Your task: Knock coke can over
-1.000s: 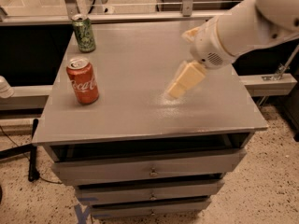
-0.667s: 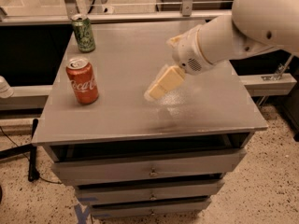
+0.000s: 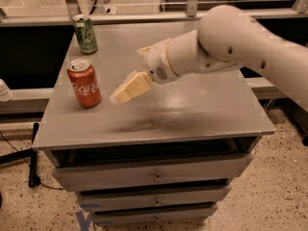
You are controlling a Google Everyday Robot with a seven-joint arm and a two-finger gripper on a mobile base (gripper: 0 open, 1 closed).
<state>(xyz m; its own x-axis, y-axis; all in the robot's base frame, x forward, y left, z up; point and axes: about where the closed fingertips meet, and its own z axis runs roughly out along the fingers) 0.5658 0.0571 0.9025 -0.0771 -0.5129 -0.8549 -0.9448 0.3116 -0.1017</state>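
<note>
Coke can (image 3: pixel 84 83) is standing upright near the left edge of the desk (image 3: pixel 192 109), a red-orange aluminium cylinder with white script and a silver top. The tool (image 3: pixel 119 96) is a cream, wedge-shaped thing on a smooth white rounded arm (image 3: pixel 216 47). It's hanging over the desk just right of the can, not touching it. Can't tell if it's clenched or released. A green can (image 3: pixel 85 34) sits upright at the far left corner. The desk top is dull grey metal with a slight sheen.
</note>
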